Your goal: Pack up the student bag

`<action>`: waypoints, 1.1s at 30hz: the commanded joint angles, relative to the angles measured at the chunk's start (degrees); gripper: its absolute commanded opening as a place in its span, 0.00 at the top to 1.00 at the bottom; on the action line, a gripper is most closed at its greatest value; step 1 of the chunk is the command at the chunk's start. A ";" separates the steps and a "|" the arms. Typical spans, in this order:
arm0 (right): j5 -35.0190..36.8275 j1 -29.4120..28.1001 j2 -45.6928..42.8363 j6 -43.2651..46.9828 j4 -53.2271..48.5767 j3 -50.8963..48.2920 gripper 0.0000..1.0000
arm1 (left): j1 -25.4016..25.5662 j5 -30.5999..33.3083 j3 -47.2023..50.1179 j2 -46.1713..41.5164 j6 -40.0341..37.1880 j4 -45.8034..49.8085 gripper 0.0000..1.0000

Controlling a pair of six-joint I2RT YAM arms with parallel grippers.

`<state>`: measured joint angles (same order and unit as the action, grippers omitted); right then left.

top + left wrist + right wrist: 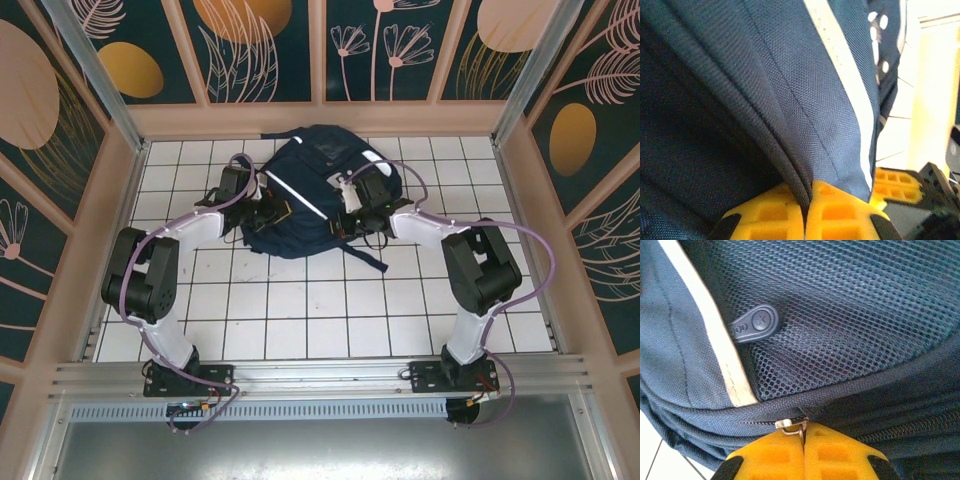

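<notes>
The bag [318,185] is lying in the upper middle of the frame on the white tiled worktop [300,300]. The left hand [809,200] is pinching a fold of its navy fabric, fingers pressed together. The right hand [804,437] is gripping the metal zip tab [789,425] at the bottom centre

Looks like a robot lab test cell. Boxed in by printed panels [270,50] of leaves and gold discs, set between aluminium posts [535,70]. Floored with a white gridded tabletop [320,310], with two robot arms [140,275] bolted to a metal rail [320,376] at the near edge.
</notes>
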<state>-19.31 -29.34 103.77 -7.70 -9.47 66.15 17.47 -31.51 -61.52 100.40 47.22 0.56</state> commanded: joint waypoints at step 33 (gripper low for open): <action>46.24 26.26 -22.71 1.72 67.26 -48.96 0.01 | -2.72 78.96 38.58 -34.50 -39.00 -33.45 0.02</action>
<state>21.06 -3.09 80.73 -7.51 38.50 19.09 15.07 40.10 -26.65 67.20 13.96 -15.90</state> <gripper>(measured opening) 0.989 0.986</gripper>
